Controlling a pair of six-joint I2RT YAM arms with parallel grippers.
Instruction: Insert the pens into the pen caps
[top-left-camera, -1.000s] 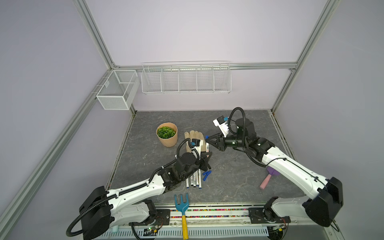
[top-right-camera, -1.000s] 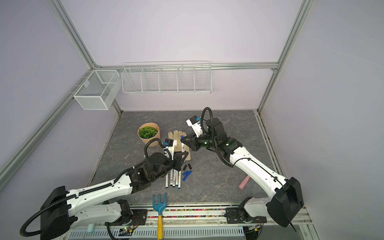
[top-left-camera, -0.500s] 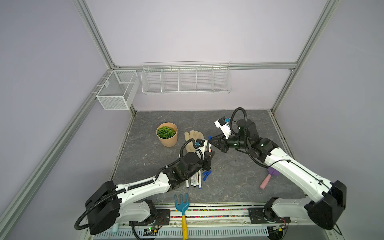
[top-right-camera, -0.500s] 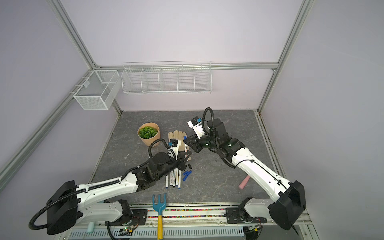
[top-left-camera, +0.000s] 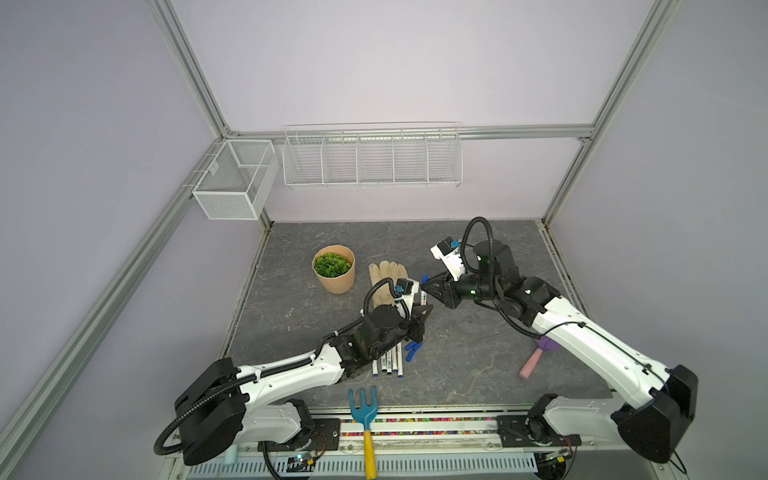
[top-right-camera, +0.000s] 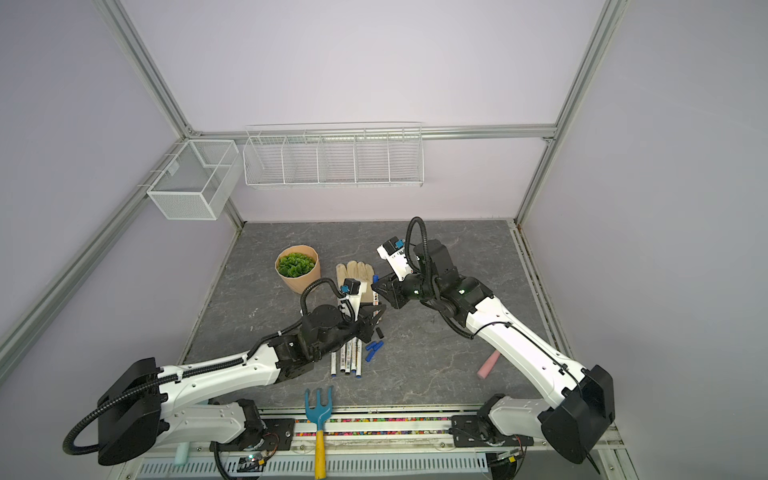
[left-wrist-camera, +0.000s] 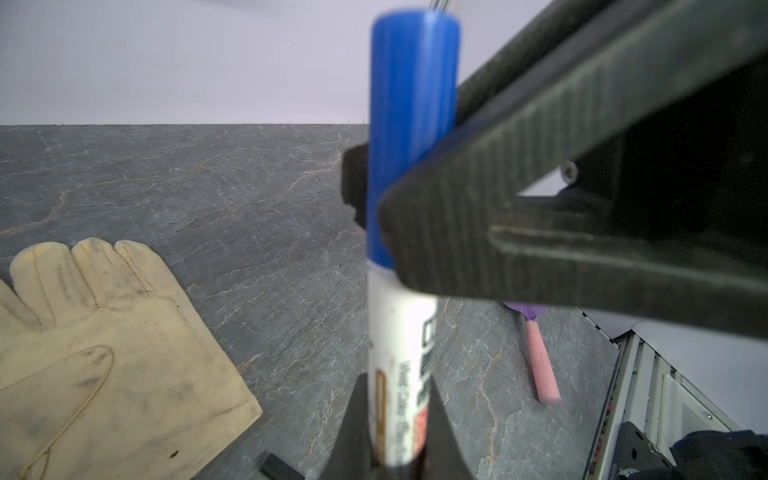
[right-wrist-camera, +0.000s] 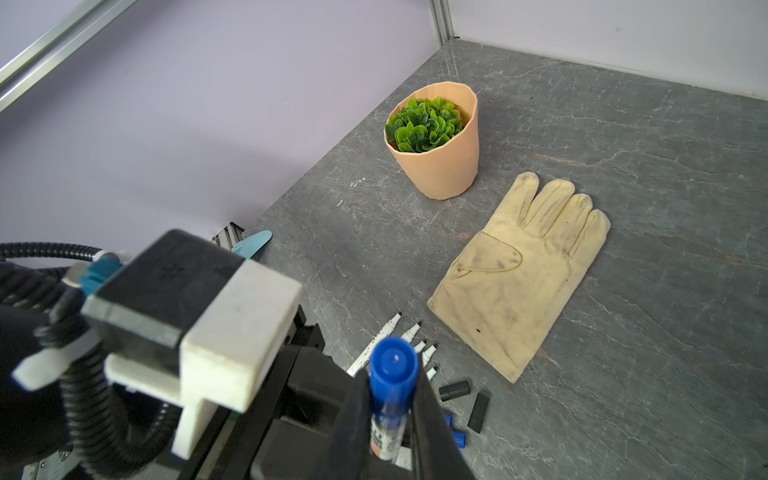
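The grey slate table (top-left-camera: 478, 374) carried everything, and both arms met above its middle. The left gripper (top-left-camera: 424, 308) was clamped on the lower barrel of the held pen (top-left-camera: 423, 296). The right gripper (top-left-camera: 427, 285) reached in from the side with a jaw on either side of the blue cap (left-wrist-camera: 411, 124). The jaws sat close against it, but I could not tell whether they pinched it.

The held pen was raised clear of the table, in the air beside the glove (top-left-camera: 384, 276). Its long axis stood steeply, with the capped end uppermost and leaning toward the back wall. The cap was seated on the tip.

The plant pot (top-left-camera: 334, 276) stood left of the glove, and the blue hand fork (top-left-camera: 364, 411) lay at the front edge. The pink-handled trowel (top-left-camera: 530, 365) lay partly under the right arm.

The loose pens (top-left-camera: 392, 363) lay side by side on the table under the left arm. Their long axes ran front to back, with bare tips toward the glove and end plugs toward the front edge. Just right of them lay loose blue caps (top-left-camera: 411, 351) and two black caps (right-wrist-camera: 455, 390).

Black lettering ran lengthwise down the held pen's white barrel, beside a brown band and a red patch. "Color" seemed legible, and the rest was blurred.
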